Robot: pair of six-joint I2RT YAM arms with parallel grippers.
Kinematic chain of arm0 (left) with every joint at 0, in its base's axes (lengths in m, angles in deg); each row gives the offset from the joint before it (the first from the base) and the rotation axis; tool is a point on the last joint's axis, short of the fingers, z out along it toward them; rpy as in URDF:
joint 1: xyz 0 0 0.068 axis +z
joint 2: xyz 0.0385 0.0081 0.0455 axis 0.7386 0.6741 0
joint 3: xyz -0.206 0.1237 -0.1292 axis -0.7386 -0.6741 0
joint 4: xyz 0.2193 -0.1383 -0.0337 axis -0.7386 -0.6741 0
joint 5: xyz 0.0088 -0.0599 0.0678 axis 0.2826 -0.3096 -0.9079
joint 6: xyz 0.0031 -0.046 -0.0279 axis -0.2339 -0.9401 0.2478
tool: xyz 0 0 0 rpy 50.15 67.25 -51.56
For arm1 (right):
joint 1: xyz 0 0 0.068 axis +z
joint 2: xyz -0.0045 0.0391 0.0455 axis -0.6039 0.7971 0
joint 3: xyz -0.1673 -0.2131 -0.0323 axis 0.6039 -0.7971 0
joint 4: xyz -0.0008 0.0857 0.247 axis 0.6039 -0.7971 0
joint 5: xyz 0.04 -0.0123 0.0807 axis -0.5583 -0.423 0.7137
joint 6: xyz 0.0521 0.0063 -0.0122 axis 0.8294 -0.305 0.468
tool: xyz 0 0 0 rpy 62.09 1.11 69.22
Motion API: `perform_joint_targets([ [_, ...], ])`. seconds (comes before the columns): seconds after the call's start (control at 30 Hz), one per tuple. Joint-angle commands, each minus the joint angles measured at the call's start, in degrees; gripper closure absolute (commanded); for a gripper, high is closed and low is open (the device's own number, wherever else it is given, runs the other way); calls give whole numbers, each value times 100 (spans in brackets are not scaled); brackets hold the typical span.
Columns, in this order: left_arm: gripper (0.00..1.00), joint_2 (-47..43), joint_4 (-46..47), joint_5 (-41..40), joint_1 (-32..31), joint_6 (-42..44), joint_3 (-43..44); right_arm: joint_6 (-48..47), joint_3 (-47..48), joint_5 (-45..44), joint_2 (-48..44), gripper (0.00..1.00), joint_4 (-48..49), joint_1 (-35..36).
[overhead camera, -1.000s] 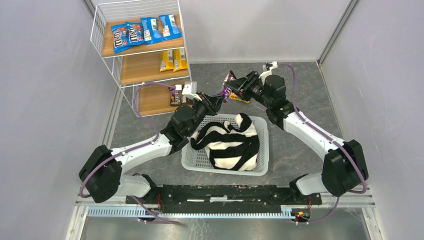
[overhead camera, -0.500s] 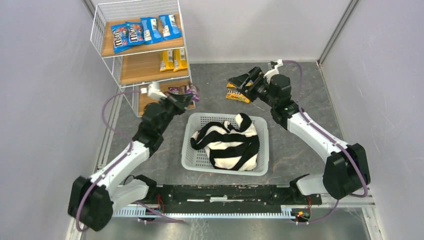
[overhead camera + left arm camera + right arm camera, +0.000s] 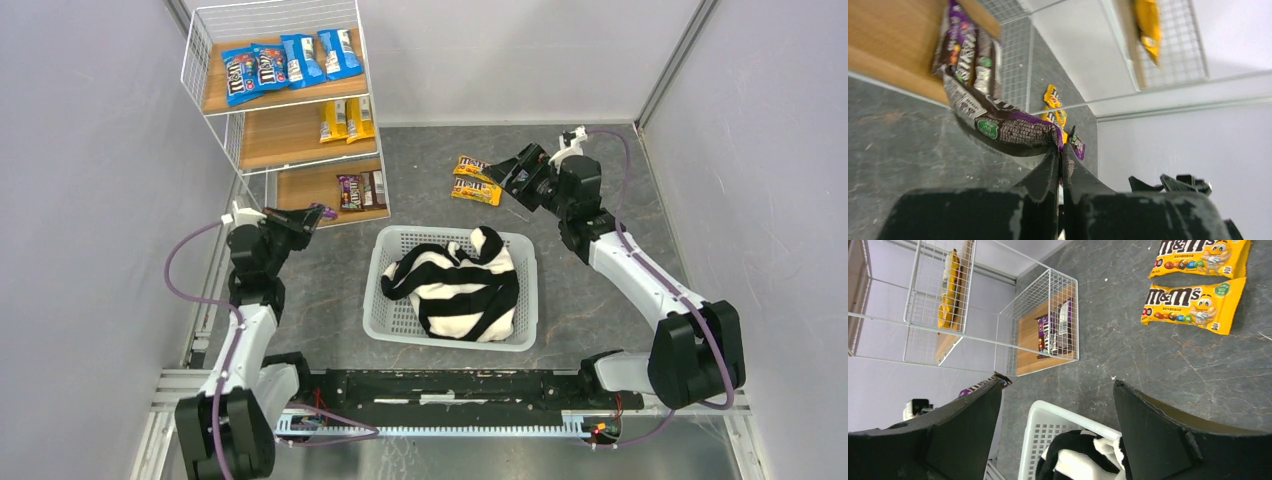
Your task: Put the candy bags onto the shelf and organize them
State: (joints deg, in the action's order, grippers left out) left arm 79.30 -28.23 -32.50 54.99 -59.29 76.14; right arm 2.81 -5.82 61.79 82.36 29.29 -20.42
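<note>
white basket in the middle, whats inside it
A black-and-white striped cloth lies bunched up, filling most of the basket. A bit of bare mesh floor shows at its left end. Whatever lies under the cloth is covered and cannot be seen.

Grey table (image 3: 330,285): shelf (image 3: 283,137), basket (image 3: 388,322), yellow bags (image 3: 472,181)

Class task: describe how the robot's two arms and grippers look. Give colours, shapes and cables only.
Both the left arm and right arm have white links between black joints, each trailed by a looping purple cable. The left gripper and right gripper are black, with wedge-shaped fingers scuffed pale at the edges.
</note>
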Motion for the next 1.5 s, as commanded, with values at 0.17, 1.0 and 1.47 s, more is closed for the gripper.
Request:
perform_joint_targets([
  [0.17, 97, 1385, 2077, 61, 402, -1049, -254, -545, -325, 207, -404, 8, -4, -345],
  [1.0, 94, 4856, 5195, -615, 488, -1749, -90, -888, -666, 1059, -441, 5, 45, -1358],
  [1.47, 90, 6249, 6059, -822, 464, -1892, 417, -1005, -730, 1143, -379, 5, -9, -1540],
])
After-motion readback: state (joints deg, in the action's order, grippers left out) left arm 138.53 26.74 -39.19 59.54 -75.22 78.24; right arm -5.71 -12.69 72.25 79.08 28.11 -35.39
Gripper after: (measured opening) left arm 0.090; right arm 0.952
